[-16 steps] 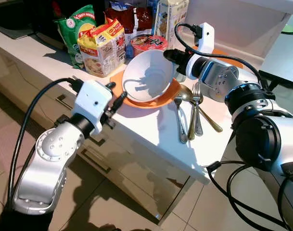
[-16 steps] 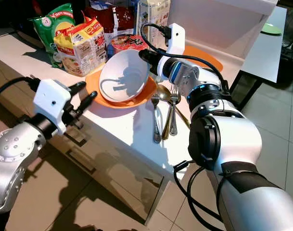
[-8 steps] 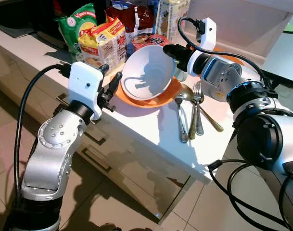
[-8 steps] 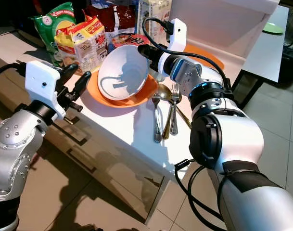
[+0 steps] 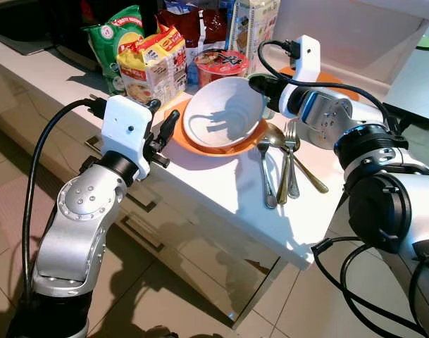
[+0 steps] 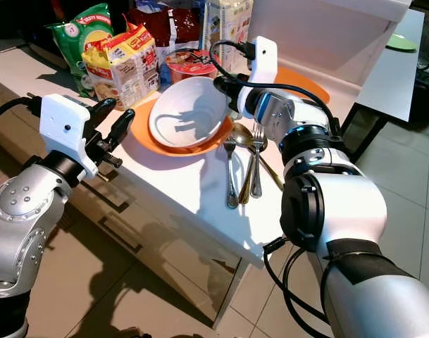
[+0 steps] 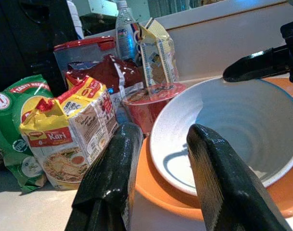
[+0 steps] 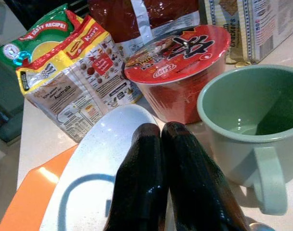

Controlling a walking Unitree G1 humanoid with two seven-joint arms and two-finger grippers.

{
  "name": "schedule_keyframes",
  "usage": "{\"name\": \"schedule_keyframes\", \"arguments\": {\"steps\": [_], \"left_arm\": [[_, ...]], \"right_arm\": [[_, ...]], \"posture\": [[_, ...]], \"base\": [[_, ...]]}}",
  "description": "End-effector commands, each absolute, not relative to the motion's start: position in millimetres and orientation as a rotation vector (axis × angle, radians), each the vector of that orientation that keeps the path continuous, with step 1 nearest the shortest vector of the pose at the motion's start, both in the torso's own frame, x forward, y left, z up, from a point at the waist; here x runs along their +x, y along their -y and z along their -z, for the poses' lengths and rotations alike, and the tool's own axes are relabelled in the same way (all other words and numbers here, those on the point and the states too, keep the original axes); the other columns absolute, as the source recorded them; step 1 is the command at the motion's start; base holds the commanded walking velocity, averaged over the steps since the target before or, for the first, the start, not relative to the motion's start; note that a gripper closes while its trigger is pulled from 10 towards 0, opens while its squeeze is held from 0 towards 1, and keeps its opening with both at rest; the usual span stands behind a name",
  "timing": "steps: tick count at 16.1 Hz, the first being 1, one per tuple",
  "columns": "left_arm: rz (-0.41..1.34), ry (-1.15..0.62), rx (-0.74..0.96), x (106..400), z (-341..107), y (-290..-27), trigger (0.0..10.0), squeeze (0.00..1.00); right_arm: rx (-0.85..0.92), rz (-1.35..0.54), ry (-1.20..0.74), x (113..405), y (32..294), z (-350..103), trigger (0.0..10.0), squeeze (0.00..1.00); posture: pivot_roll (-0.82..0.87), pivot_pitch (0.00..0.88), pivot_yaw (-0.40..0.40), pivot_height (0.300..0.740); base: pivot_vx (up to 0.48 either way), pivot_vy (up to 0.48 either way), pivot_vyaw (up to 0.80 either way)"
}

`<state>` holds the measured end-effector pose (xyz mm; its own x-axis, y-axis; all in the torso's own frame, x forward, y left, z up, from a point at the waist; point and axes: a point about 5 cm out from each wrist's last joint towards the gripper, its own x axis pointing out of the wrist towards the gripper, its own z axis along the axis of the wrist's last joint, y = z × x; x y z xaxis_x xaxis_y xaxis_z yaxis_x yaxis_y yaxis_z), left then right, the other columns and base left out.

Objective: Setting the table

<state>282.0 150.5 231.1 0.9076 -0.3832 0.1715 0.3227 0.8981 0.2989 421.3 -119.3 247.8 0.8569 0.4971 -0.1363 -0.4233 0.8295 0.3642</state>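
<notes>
From the head cameras, a white bowl (image 5: 224, 120) sits on an orange plate (image 5: 200, 144) on the white counter (image 5: 221, 190), tipped slightly toward the robot. The right gripper (image 5: 260, 84) is at the bowl's far rim, its fingers closed just above the rim's edge. The left gripper (image 5: 169, 125) hangs just off the plate's near-left edge, fingers spread apart and holding nothing. Right of the plate lie spoons and forks (image 5: 281, 165) side by side, handles pointing toward the robot. Behind the bowl stand a yellow noodle pack (image 5: 152, 67), a green bag (image 5: 115, 39) and a red cup of noodles (image 5: 221, 63). A second orange plate (image 6: 302, 81) lies farther back, behind the right arm.

The left wrist view looks between the two parted black fingers (image 7: 112, 178) at the bowl (image 7: 233, 130) resting on the orange plate (image 7: 156, 187), with nothing between the fingers. It brings out things the head view leaves small: a water bottle (image 7: 126, 33), a cracker box (image 7: 156, 50) and a dark red bag (image 7: 100, 72) behind the noodle cup (image 7: 146, 103). The right gripper's fingers (image 7: 261, 65) reach over the bowl's far rim.

The right wrist view shows the right fingers (image 8: 141, 187) pressed together over the bowl's rim (image 8: 98, 163). Just beside them stands a pale green mug (image 8: 247, 130), empty, handle toward the camera, next to the noodle cup (image 8: 177, 65).
</notes>
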Motion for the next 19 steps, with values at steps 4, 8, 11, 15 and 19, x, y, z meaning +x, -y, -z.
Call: {"name": "schedule_keyframes", "arguments": {"steps": [4, 8, 11, 15, 19], "left_arm": [[0.385, 0.223, 0.274, 281.9, -229.8, -147.0, 10.0, 0.0], [0.39, 0.223, 0.281, 281.1, -229.6, -146.4, 10.0, 0.0], [0.394, 0.227, 0.288, 280.7, -229.9, -146.3, 10.0, 0.0], [0.395, 0.23, 0.29, 280.3, -230.8, -146.0, 10.0, 0.0], [0.4, 0.229, 0.291, 280.4, -230.7, -146.0, 10.0, 0.0]], "right_arm": [[0.279, -0.423, -0.207, 423.1, 133.0, -250.2, 10.0, 1.0], [0.278, -0.407, -0.204, 423.5, 134.6, -250.2, 10.0, 1.0], [0.31, -0.413, -0.194, 423.8, 134.7, -254.2, 10.0, 1.0], [0.382, -0.442, -0.197, 423.0, 132.7, -253.9, 10.0, 1.0], [0.377, -0.416, -0.214, 423.0, 134.2, -249.9, 10.0, 1.0]], "posture": [[0.14, 0.0, -0.051, 0.74], [0.14, 0.0, -0.055, 0.74], [0.14, 0.0, -0.057, 0.74], [0.14, 0.0, -0.058, 0.74], [0.14, 0.0, -0.058, 0.74]], "base": [[0.0, 0.0, 0.0], [0.0, 0.0, 0.0], [0.0, 0.0, 0.0], [0.0, 0.0, 0.0], [0.0, 0.0, 0.0]]}}
